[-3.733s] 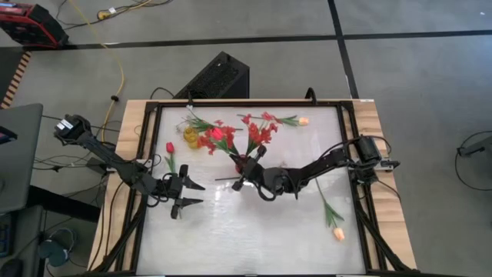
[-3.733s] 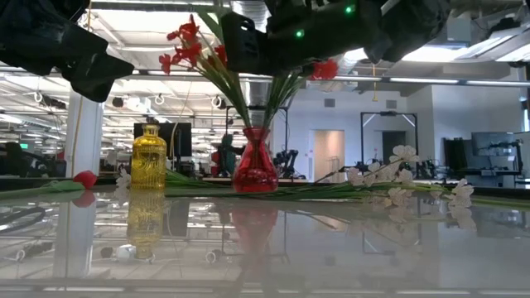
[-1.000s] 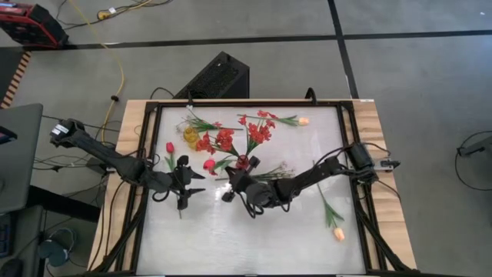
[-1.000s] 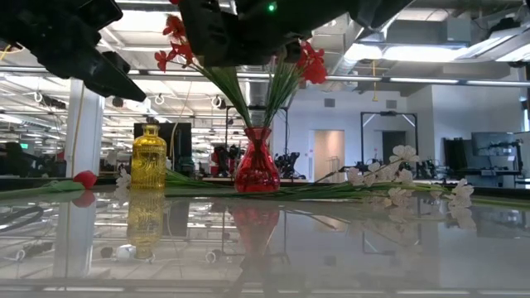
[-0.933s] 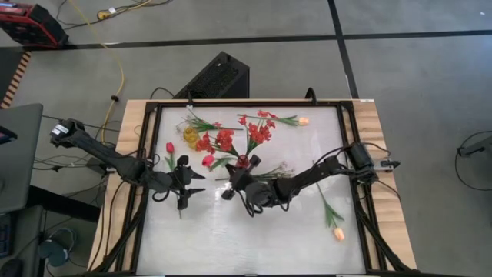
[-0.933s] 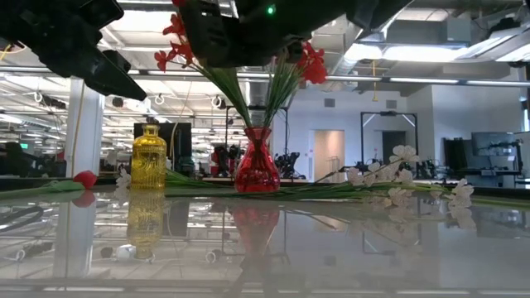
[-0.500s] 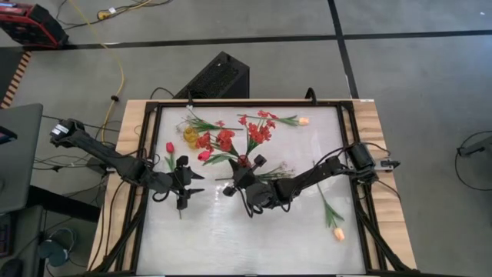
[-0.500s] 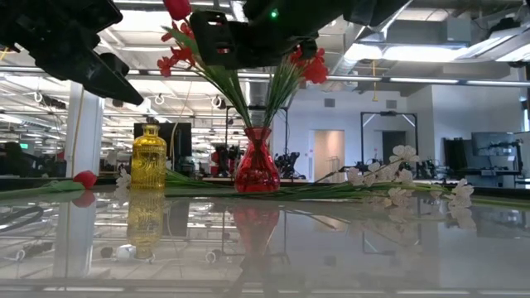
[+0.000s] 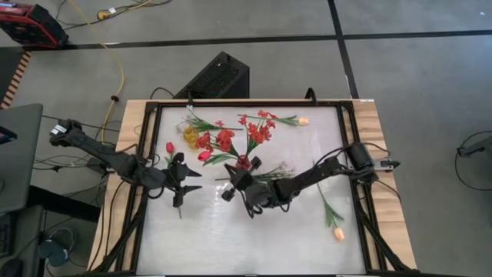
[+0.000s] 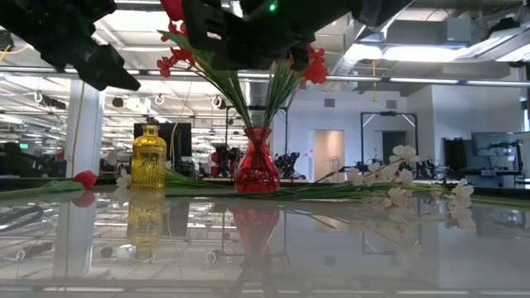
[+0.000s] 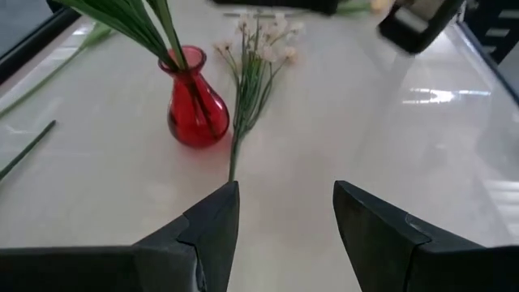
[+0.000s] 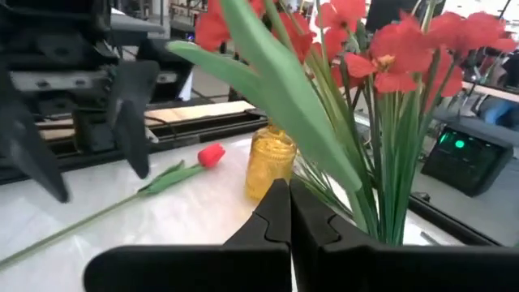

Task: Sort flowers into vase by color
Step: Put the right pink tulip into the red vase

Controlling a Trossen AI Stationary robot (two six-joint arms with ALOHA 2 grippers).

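My right gripper (image 9: 235,178) hovers over the table's middle, shut on a red tulip (image 9: 204,155) beside the red vase (image 9: 243,161). The vase (image 10: 255,172) holds bushy red clusters (image 9: 257,132) on green stems. A yellow vase (image 10: 149,157) stands left of it. A second red tulip (image 9: 170,148) lies on the table at the left. White sprays (image 11: 258,49) lie flat right of the red vase. Peach tulips lie at the far edge (image 9: 304,121) and the near right (image 9: 337,232). My left gripper (image 11: 284,219) hangs open left of the vases, touching nothing. My right gripper pinches the red tulip's green stem (image 12: 285,172) between its two shut fingers, well below the head. The fingers come roughly level from the table's right. The tulip slants up and away, its head (image 10: 174,7) high beside the red clusters. Whether its lower end is inside the vase's neck I cannot tell.
A black frame (image 9: 150,115) rims the glossy white table on its wooden base. The near half of the tabletop (image 9: 254,238) holds only the peach tulip. A black box (image 9: 215,77) stands on the floor behind the far edge.
My right gripper has turned a little and moved slightly toward the near side. The red tulip in it has swung: its head has gone a little left and toward the table's near side.
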